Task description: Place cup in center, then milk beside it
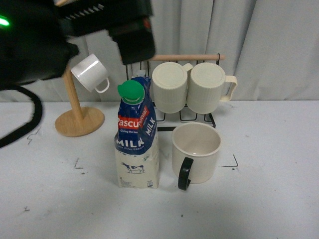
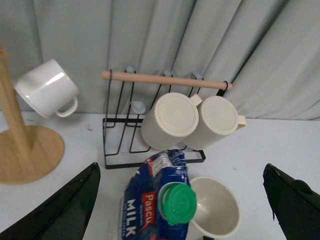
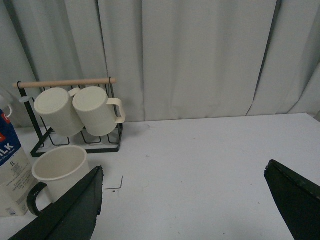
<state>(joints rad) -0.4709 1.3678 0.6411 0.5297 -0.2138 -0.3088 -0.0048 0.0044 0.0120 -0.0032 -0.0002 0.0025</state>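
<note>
The cup (image 1: 196,153), a wide cream mug with a black handle, stands upright on the white table near the middle. The milk (image 1: 136,139), a blue and cream carton with a green cap, stands upright just left of the cup, close beside it. Both also show in the left wrist view, milk (image 2: 155,205) and cup (image 2: 215,205), below my open left gripper (image 2: 182,210), which hovers above them. In the right wrist view the cup (image 3: 60,172) and milk (image 3: 11,167) sit off to one side of my open, empty right gripper (image 3: 185,205). The left arm's body (image 1: 75,30) fills the upper left of the front view.
A black wire rack (image 1: 182,112) with a wooden bar holds two ribbed cream mugs (image 1: 192,87) behind the cup. A wooden mug tree (image 1: 77,117) with a small white mug (image 1: 90,73) stands at the back left. Grey curtains hang behind the table.
</note>
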